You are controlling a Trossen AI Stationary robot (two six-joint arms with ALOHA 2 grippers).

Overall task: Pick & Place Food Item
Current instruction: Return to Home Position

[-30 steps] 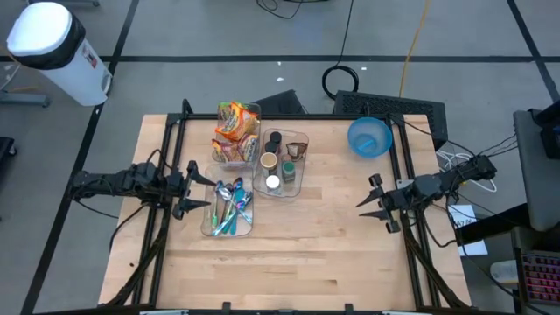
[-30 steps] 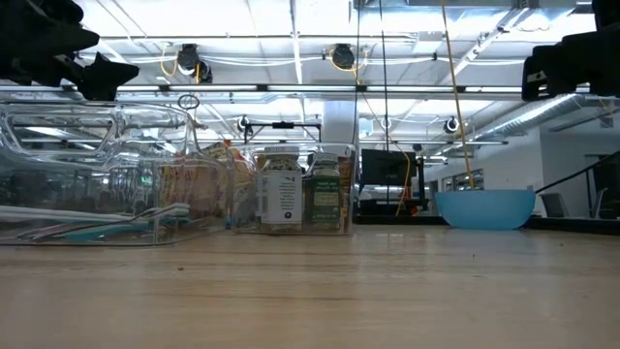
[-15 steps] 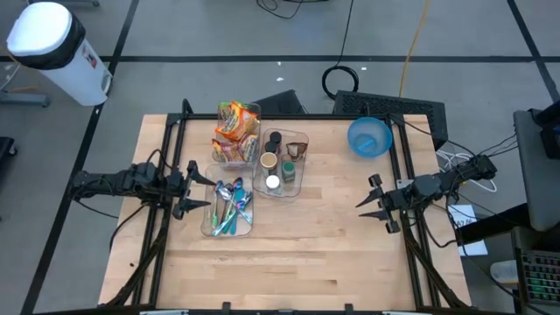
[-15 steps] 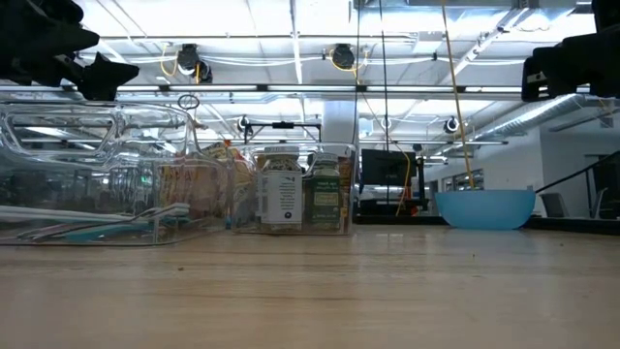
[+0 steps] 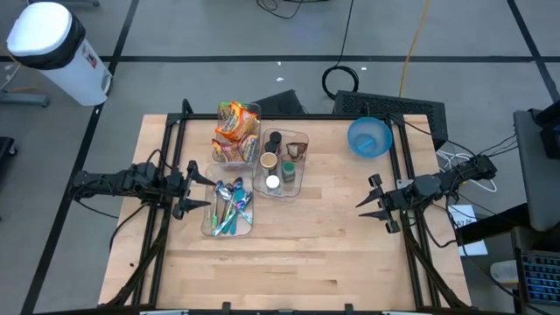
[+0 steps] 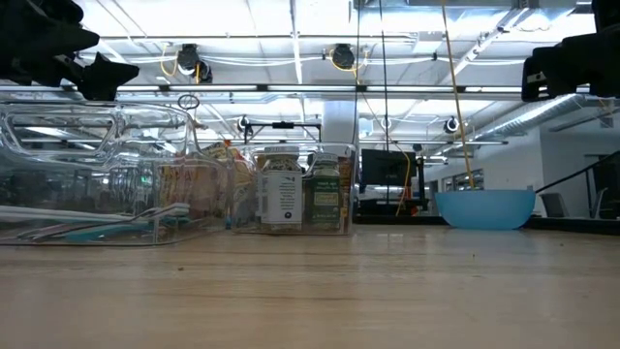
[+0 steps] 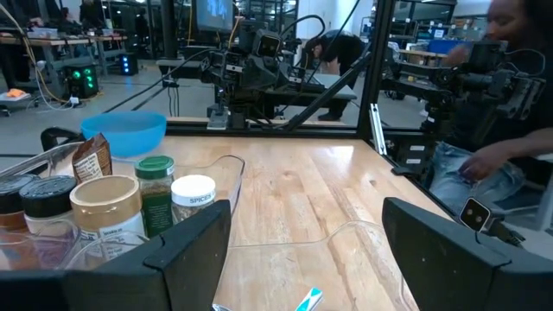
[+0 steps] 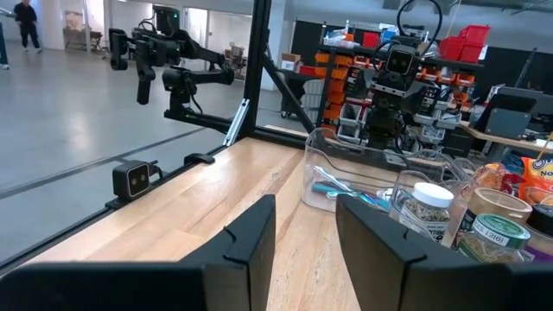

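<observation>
Live at the table, the sorting is being judged all but finished. Nothing is being carried. The left gripper (image 5: 196, 186) is being held just beside the bottom transparent plastic bin (image 5: 248, 229), its fingers spread wide and empty. The right gripper (image 5: 371, 202) is being held over the right side of the light wooden table (image 5: 315, 254), well apart from the bins, its fingers parted with nothing between them.

The mixed metal spoons (image 5: 229, 203), blue, teal and purple handles among them, are being shown lying together inside that bottom bin. The orange-and-yellow snack packets (image 5: 234, 124), the food of the task, are being shown packed into the upper transparent bin (image 5: 215, 149). The small spice jars (image 5: 278, 162) are being shown grouped in the third transparent bin (image 5: 293, 185), set close against the other two. The round blue bowl (image 5: 368, 136) is being shown near the far right corner, and nothing can be made out inside it. No loose item is being spotted on the bare wood, and the arms are already being held at rest.

Now the writing. On the white jar lid (image 7: 193, 192) in the left wrist view, a word like "SPICE" is being made out. Printed labels are being shown on the jars in the low view, but the print cannot be read. The branding on the packets cannot be read either.
</observation>
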